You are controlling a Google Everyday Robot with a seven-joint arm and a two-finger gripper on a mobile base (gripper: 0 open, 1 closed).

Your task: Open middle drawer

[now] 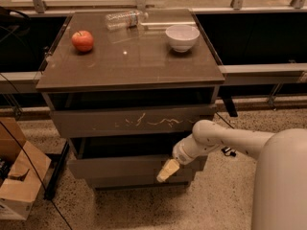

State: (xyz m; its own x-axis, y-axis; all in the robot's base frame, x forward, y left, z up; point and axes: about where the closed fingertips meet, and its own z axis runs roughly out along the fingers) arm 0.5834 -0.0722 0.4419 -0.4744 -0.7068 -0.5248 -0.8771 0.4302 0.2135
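The middle drawer [115, 166] is a plain grey-brown front below the scratched top front [134, 122]. It stands out from the cabinet, with a dark gap above it. The narrower lowest front [129, 181] sits just beneath. My gripper [167, 171], with a pale yellowish tip, is at the right part of the middle drawer's front, level with its lower edge. My white arm [225, 140] reaches in from the right. Whether the tip touches the front I cannot tell.
On the cabinet top [129, 66] are a red apple [82, 40], a lying clear bottle [123, 19] and a white bowl [182, 36]. A cardboard box [21, 178] and cables lie on the floor at the left. A rail and glass wall run behind.
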